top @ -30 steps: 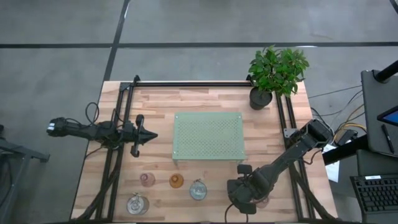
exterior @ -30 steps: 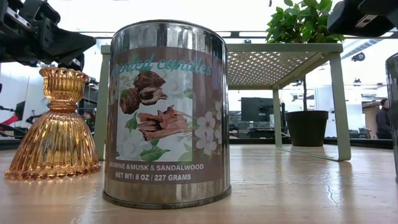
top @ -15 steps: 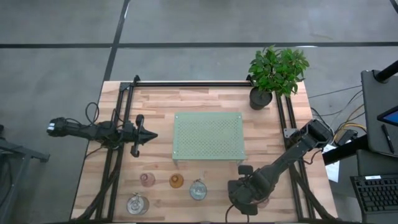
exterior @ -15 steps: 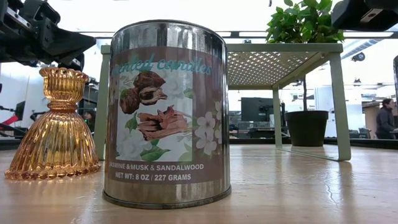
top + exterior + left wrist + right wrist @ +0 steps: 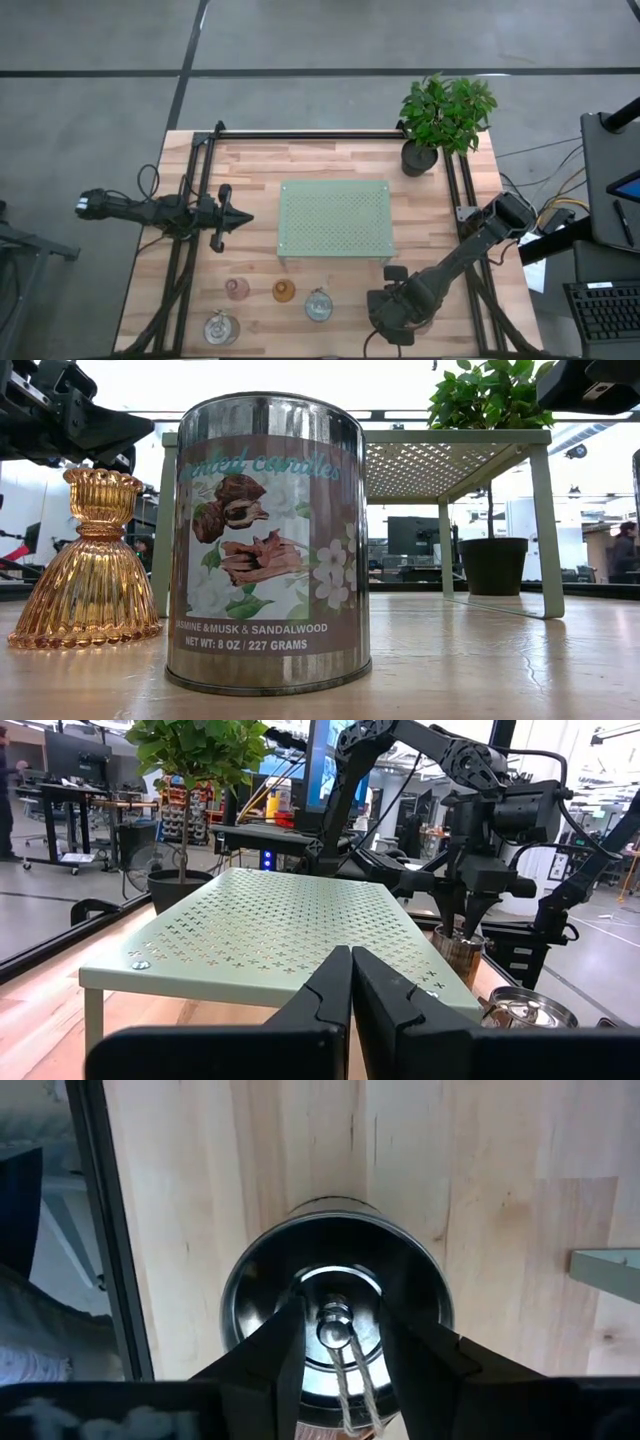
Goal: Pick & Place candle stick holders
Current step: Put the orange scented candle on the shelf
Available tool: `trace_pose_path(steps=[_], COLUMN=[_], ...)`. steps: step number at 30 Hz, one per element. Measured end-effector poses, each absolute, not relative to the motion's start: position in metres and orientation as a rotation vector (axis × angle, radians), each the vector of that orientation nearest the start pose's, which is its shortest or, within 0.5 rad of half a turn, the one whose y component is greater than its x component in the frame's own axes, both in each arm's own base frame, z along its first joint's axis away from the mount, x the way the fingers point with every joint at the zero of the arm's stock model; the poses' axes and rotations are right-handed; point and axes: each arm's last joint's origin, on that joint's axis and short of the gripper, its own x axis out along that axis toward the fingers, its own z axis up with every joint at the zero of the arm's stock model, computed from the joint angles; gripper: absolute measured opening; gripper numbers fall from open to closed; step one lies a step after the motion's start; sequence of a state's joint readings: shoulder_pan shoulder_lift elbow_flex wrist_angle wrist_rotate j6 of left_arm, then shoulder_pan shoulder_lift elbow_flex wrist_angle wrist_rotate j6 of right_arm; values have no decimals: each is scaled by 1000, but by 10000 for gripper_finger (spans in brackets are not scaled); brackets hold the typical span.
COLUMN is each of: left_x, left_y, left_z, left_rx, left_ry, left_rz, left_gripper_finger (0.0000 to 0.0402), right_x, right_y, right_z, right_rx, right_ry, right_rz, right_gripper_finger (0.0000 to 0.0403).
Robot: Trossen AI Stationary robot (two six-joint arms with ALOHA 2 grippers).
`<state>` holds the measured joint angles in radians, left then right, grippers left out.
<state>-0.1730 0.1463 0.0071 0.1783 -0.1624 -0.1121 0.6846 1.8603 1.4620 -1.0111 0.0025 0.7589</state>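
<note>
Near the table's front edge stand a pink holder, an amber holder and two silvery ones. My right gripper points straight down over a silvery round holder at the front right. It is open, one finger on each side of the knob at the holder's middle, and I see no touch. In the high view this gripper hides that holder. My left gripper waits shut and level, left of the green tray.
A potted plant stands at the far right corner. The green tray stands on legs in the table's middle. Black frame rails run along the table's left, far and right sides. Bare wood lies between tray and holders.
</note>
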Motion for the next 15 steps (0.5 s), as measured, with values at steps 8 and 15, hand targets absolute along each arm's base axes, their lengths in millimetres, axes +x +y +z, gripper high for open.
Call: trace_pose_path(steps=[8, 15], left_x=[105, 105], left_y=[-14, -14], left_z=[171, 171], left_rx=[-119, -118], left_ry=[-38, -38], left_rz=[-13, -12], left_gripper_finger=[12, 12], right_x=[278, 277], right_y=[229, 229], right_z=[221, 221], right_rx=[132, 122], right_ry=[1448, 1452], right_rz=[29, 45], right_gripper_finger=[92, 45])
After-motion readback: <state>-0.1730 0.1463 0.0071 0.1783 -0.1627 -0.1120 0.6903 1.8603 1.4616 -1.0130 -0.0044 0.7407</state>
